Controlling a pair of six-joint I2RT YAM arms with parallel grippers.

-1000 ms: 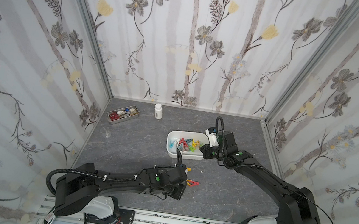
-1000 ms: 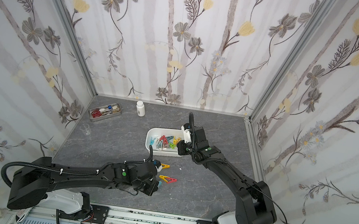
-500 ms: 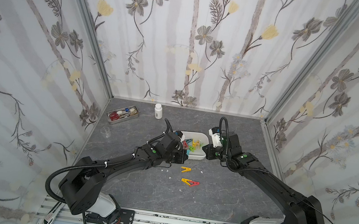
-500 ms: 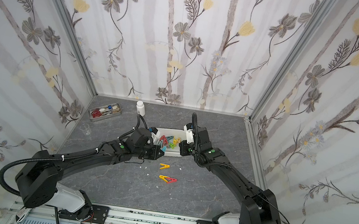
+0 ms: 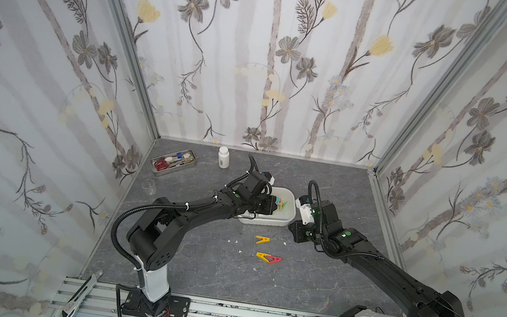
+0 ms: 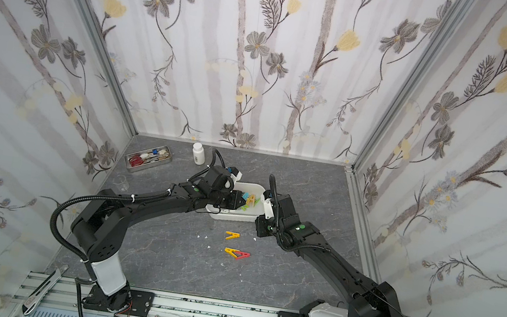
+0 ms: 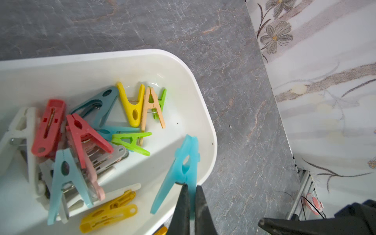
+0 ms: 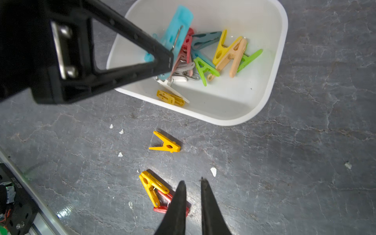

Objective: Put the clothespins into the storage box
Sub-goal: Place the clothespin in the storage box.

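Left fingers (image 7: 184, 203) are pinched tight on one leg of a blue clothespin (image 7: 181, 168). The left gripper (image 7: 190, 186) sits over a rounded corner of the storage box (image 7: 142, 53), pin inside the rim; can't tell if it touches the floor. Right fingers (image 8: 179, 199) are slightly apart, narrow gap, nothing in it. The right gripper (image 8: 192, 183) points down at the table (image 5: 195, 266), close by the loose pins.

Table: flat grey slab, marble-like veining, matte.

Left arm (image 5: 189, 211): black, elbow bent, forearm stretched low across the box's left end. Right arm (image 5: 381, 270): black, reaching forward, wrist tipped down just beside the box's right end.

Storage box: glossy white plastic, rounded-rectangle, shallow walls, plain rim, mid-table between the two wrists.

Clothespins (image 7: 81, 142) are heaped inside it: A-shaped plastic, smooth, oval holes, wire springs; red, teal, yellow, peach, green, white, grey, overlapping.

Three remain on the table in front of the box. A lone yellow pin (image 8: 165, 144) lies flat near the box wall. Further out, a second yellow pin (image 8: 151, 188) lies over a red pin (image 8: 162, 208), the red one partly hidden behind a right finger.

Tiny white scraps (image 8: 213, 171) are scattered around them.
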